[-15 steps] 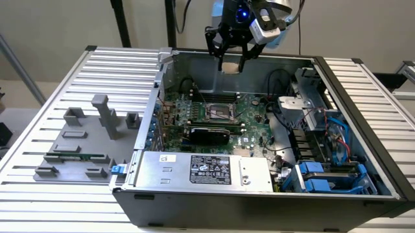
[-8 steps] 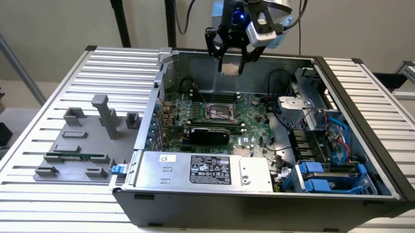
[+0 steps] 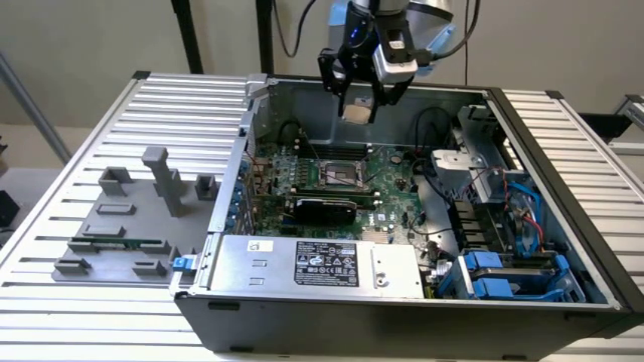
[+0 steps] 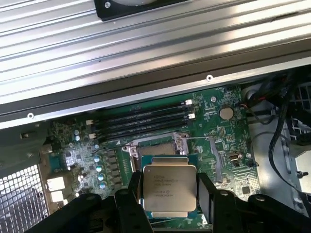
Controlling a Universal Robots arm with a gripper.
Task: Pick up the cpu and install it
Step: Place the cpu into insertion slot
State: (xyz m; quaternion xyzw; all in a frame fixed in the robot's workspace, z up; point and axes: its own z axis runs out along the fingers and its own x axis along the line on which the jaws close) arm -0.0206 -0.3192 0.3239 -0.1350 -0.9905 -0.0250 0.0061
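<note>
Gripper (image 3: pixel 360 108) pinching cpu (image 4: pixel 169 188) by opposite edges above socket (image 4: pixel 156 148) on motherboard (image 4: pixel 221 141); risk: a tilted or offset seating likely bends pins, or the chip slips from so narrow a hold.

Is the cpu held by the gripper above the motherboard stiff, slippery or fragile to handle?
Probably stiff: the cpu is a flat square with a metal top and shows no bend in the gripper. Possibly slippery, since only its thin edges are gripped. Likely fragile if dropped onto the motherboard.
</note>
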